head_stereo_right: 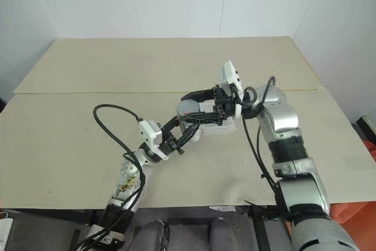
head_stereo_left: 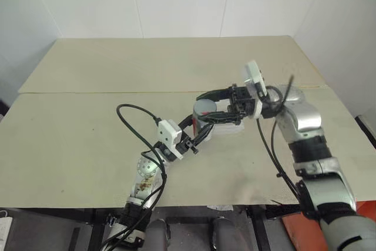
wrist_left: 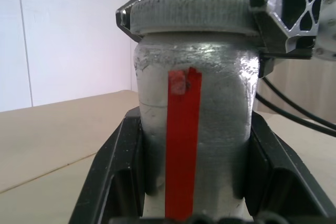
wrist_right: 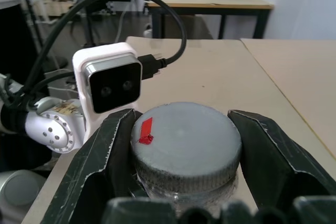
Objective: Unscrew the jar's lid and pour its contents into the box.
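A: Left wrist view: jar (wrist_left: 194, 150) clamped in left gripper (wrist_left: 191, 182), lifted above the table (head_stereo_left: 88, 139), lid (wrist_left: 189, 14) on.
B: Right gripper (wrist_right: 181, 145)?
A: Clamped on the lid rim. Box (head_stereo_left: 230, 127) at the jar's 3 o'clock, just beside.
B: Progress?
A: Early. Unscrewing and pouring left.

The left arm reaches forward and rightward, its claw (head_stereo_left: 202, 130) angled upward, fingers clamped on the sides of the jar (wrist_left: 191, 129). The right arm bends inward, its claw (head_stereo_left: 218, 105) pointing level toward the left, fingers closed around the lid (wrist_right: 185, 145).
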You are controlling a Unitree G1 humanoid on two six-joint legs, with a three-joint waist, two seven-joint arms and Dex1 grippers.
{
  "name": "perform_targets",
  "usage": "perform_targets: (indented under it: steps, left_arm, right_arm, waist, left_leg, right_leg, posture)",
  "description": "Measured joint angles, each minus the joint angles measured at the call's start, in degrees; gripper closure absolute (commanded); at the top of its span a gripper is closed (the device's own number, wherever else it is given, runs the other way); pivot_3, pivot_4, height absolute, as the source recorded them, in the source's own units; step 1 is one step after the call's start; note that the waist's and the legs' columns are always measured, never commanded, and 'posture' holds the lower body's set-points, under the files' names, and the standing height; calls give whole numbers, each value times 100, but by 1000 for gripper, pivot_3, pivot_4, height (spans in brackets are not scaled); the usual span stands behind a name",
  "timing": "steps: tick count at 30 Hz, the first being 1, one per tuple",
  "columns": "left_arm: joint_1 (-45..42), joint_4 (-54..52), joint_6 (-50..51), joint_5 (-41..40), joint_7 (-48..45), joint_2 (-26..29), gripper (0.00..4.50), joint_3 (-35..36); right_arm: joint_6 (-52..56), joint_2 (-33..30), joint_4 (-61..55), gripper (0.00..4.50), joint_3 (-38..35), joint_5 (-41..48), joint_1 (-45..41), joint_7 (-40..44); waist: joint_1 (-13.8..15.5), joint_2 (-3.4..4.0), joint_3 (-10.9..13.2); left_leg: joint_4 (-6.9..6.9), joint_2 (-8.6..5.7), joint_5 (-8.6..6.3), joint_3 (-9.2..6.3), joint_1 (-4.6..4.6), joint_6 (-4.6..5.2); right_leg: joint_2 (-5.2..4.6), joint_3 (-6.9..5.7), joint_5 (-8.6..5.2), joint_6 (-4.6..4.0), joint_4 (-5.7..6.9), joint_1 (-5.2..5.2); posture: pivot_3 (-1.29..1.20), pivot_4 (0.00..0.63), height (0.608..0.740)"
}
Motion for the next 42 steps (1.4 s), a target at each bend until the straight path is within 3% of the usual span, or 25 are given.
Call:
perform_targets:
  steps: [11, 16, 19, 27, 30, 34, 38, 42]
  left_arm:
    - [113, 11, 18, 55, 98, 0, 2549, -9]
    - [113, 11, 21, 140, 117, -34, 2549, -109]
    - [111, 11, 20, 185, 132, -89, 2549, -198]
    - [124, 97, -14, 369, 171, -57, 2549, -205]
    - [94, 184, -105, 446, 247, -81, 2549, -201]
    - [-90, 502, -355, 704, 645, -188, 2549, -81]
    - [-195, 580, -400, 717, 686, -205, 2549, -65]
    - [-193, 611, -412, 715, 678, -189, 2549, -53]
  right_arm:
    - [-791, -564, 1163, 1705, 1709, 907, -911, 161]
    - [-813, -509, 1351, 170, 1921, 1089, -1044, 180]
    - [-809, -489, 1312, 28, 1764, 1161, -1020, 186]
    - [-648, -894, -25, 28, 213, 1247, -62, -78]
    - [-336, -1122, -1025, 28, -214, 1051, 635, -958]
    - [831, -1138, -3282, 28, -715, 795, 1834, -3267]
    - [1937, -700, -5307, 28, -714, 500, 2940, -5229]
    - [2656, -18, -6282, 28, -376, 240, 3347, -6578]
  waist:
    - [9, 7, 7]
    - [-1, 8, 7]
    - [10, 8, 8]
    - [61, 8, 8]
    - [61, 8, 8]
    - [56, 7, 8]
    - [74, 7, 8]
    - [42, 7, 8]
  left_leg:
    - [0, -2, 0, 1, -3, 0]
    - [0, -2, 0, 0, -2, 0]
    - [0, -2, 0, 0, -4, 0]
    - [0, -4, 0, -1, -13, 0]
    - [0, -4, 0, 0, -13, 0]
    - [-1, -3, 0, -1, -18, -1]
    - [0, -4, 0, -1, -19, -1]
    - [2, -5, 1, 1, -18, -2]
  right_leg:
    - [-6, 0, 1, -1, -1, -4]
    - [-5, 0, 1, -2, 2, -4]
    - [-5, -1, 1, -2, 2, -6]
    - [-9, -4, 0, 0, -5, -7]
    - [-9, -3, 0, 0, -2, -11]
    - [-7, 0, 0, 0, 8, -20]
    - [-6, -1, -16, 27, 6, -19]
    - [-7, 4, -18, 36, 4, -19]
  posture:
    - [0, 150, 740]
    - [0, 150, 740]
    - [0, 150, 740]
    - [0, 150, 740]
    - [0, 150, 740]
    - [0, 150, 740]
    - [0, 150, 740]
    - [0, 150, 740]
